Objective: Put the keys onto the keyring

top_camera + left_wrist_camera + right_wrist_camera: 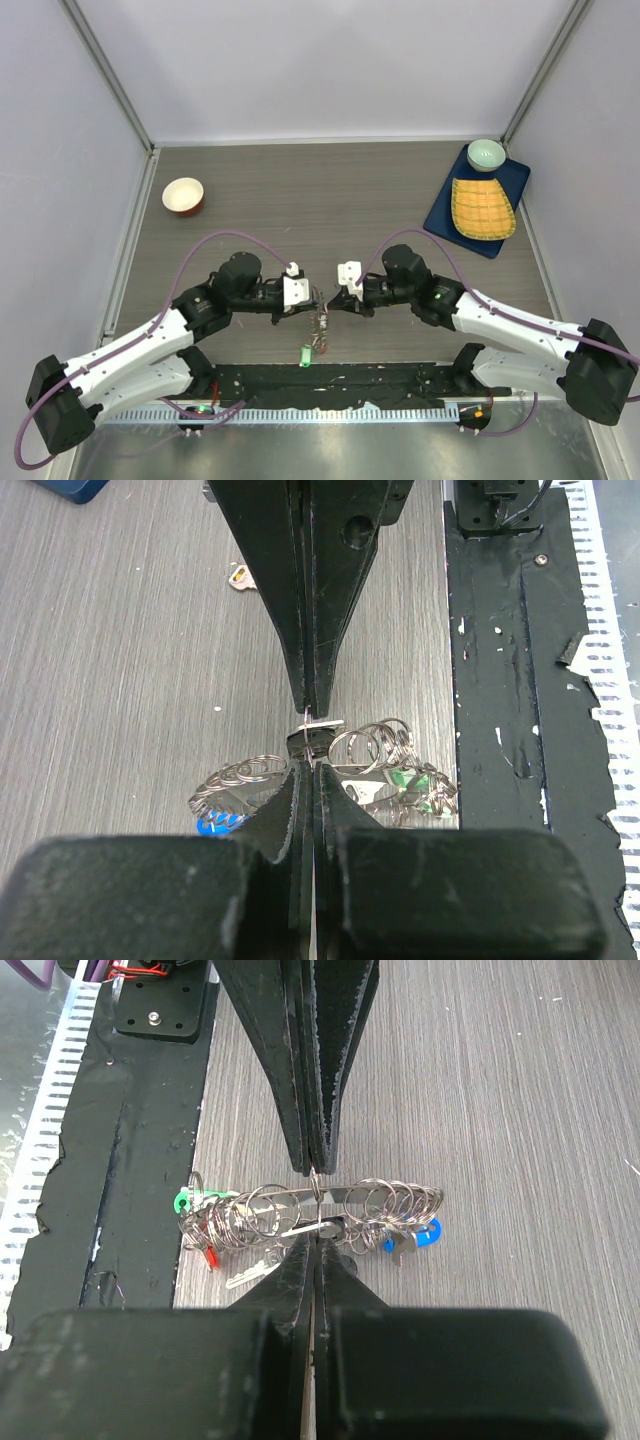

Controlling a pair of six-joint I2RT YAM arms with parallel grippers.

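Note:
The keyring (300, 1196) hangs edge-on well above the wood table between my two grippers, fringed with silver keys and small rings. Green (184, 1200), red (212, 1258) and blue (428, 1236) tags show on it. From above it is a small silver cluster (320, 325) with a green tag (305, 355) below. My left gripper (308, 763) is shut on the keyring's thin wire. Facing it tip to tip, my right gripper (315, 1240) is shut on a thin wire ring. Both grippers meet near the table's front middle.
A loose key (238, 574) lies on the table beyond the grippers. A red-and-white bowl (183, 195) stands at the back left. A blue tray (440, 215) at the back right carries a yellow mat (481, 207) and a green bowl (486, 154). A black strip (330, 385) lines the near edge.

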